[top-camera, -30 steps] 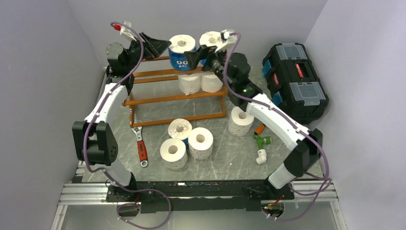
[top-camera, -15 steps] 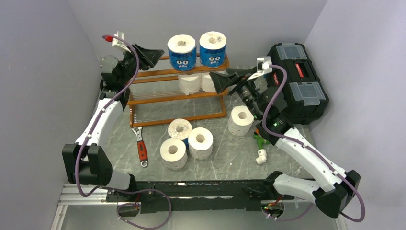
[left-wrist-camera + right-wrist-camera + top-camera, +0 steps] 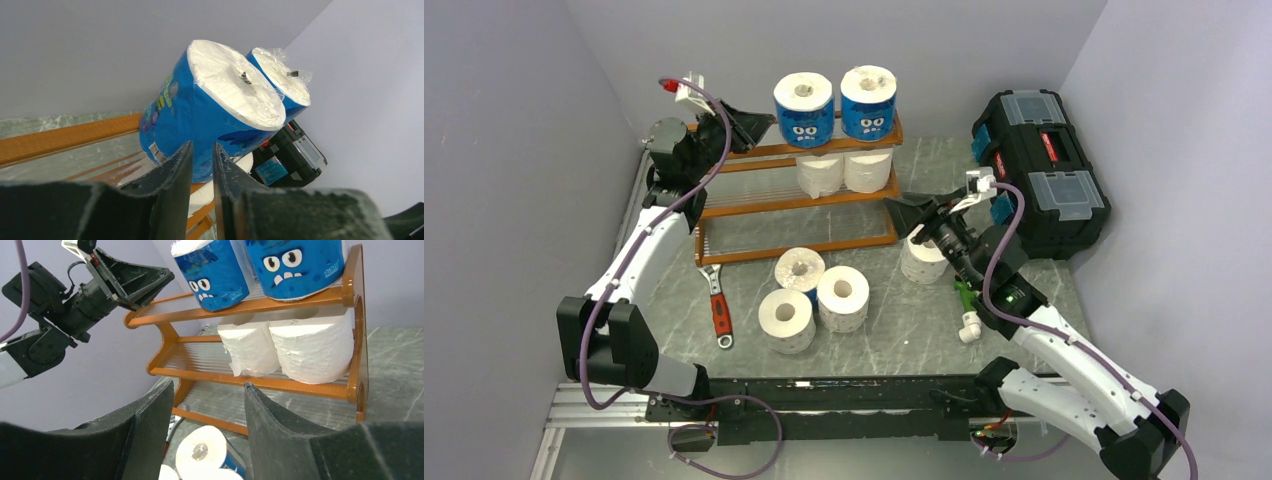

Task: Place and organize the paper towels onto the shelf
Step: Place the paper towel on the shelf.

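Note:
The orange-brown shelf (image 3: 754, 205) carries two blue-wrapped paper towels (image 3: 803, 108) (image 3: 868, 100) on its top tier and two white ones (image 3: 820, 172) (image 3: 866, 170) on the middle tier. Three more rolls (image 3: 800, 268) (image 3: 786, 318) (image 3: 843, 296) stand in a cluster on the table, and another (image 3: 921, 260) is partly hidden under my right arm. My left gripper (image 3: 762, 120) (image 3: 202, 145) hovers at the top tier, left of the nearer blue roll (image 3: 200, 115), shut and empty. My right gripper (image 3: 896, 208) (image 3: 208, 385) hangs open in front of the shelf (image 3: 280, 382), holding nothing.
A black toolbox (image 3: 1039, 170) stands at the right back. A red-handled wrench (image 3: 718, 305) lies left of the roll cluster. Small green, orange and white fittings (image 3: 969, 300) lie by my right arm. Purple walls close in on three sides.
My right gripper left the second blue roll on the top tier, drew back and down in front of the shelf, and narrowed its jaws. My left gripper closed beside the first blue roll.

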`<move>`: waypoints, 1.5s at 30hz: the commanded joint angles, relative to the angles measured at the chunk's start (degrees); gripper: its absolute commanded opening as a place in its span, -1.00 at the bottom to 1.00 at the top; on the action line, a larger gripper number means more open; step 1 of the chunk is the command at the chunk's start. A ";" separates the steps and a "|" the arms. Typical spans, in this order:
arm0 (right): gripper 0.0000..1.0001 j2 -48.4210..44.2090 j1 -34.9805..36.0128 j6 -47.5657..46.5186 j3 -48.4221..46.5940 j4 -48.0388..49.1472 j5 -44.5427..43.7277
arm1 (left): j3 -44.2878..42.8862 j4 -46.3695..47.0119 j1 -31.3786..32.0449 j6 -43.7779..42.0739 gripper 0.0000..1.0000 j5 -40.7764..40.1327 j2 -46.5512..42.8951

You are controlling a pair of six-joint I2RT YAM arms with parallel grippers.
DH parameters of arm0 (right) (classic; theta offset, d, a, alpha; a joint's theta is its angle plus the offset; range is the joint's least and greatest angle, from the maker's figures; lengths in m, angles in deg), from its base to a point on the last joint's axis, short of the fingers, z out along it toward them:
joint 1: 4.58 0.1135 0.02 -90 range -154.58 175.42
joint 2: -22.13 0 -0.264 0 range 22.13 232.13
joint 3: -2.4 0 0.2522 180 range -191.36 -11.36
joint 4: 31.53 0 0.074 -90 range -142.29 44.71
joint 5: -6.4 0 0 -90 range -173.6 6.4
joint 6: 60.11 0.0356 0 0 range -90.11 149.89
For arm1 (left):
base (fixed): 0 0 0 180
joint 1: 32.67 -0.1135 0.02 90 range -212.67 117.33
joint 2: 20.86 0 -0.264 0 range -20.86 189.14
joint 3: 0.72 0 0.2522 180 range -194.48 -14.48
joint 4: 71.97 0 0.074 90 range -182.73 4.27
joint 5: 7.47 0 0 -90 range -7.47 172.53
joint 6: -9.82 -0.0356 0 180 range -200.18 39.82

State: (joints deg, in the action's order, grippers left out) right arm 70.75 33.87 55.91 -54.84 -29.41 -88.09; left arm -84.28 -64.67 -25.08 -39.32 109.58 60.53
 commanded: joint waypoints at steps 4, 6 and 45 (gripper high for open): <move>0.12 -3.34 0.28 0.44 1.75 -0.38 -2.13 | -0.31 -1.61 0.14 -2.17 -0.58 -4.86 -0.21; 0.12 -3.79 0.30 0.36 2.03 -0.66 -2.51 | -1.41 -3.12 0.21 -2.17 -0.65 -5.15 0.67; 0.22 -7.84 0.27 -0.92 3.73 -5.36 -6.20 | -5.08 -15.92 1.68 -4.37 -0.58 -18.97 -5.55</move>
State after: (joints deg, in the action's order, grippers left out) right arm 64.67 33.87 55.96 -51.76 -33.89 -92.29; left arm -88.32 -76.41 -21.69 -42.09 100.25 64.03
